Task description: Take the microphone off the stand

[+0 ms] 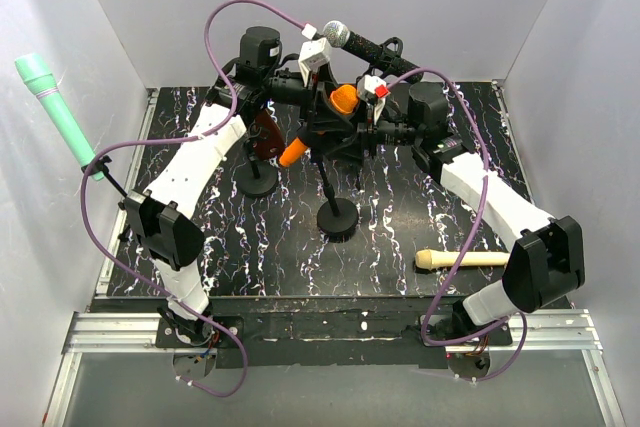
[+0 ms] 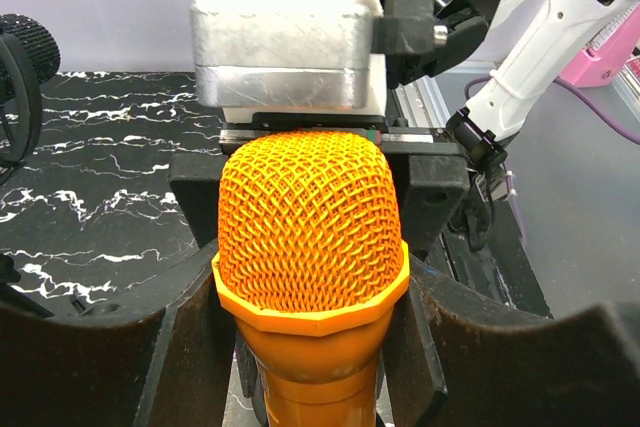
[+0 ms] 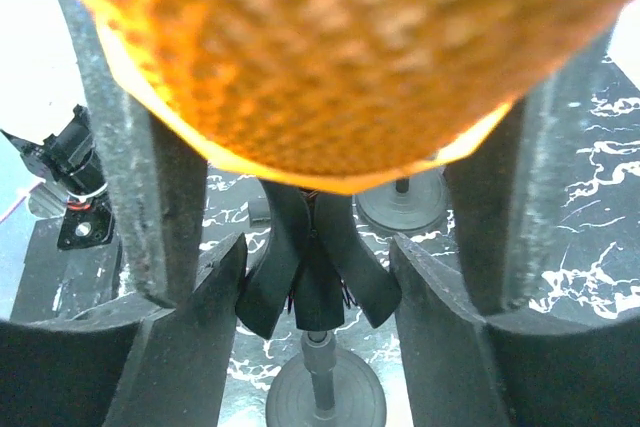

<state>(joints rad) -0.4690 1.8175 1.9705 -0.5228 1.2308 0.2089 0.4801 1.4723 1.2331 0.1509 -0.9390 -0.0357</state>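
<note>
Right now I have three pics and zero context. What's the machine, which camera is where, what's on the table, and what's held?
The machine is two robot arms bolted at the table's near edge, each ending in a two-finger gripper. The wide picture comes from a fixed camera above and behind them. The two close-ups come from cameras on the wrists.

On the black marbled table a stand holds an orange microphone. The left gripper is closed just below its mesh head. The right gripper is opening at the stand's black clip from the opposite side.

Also there: a cream microphone lying flat, and a teal microphone and a black microphone up on other stands.
</note>
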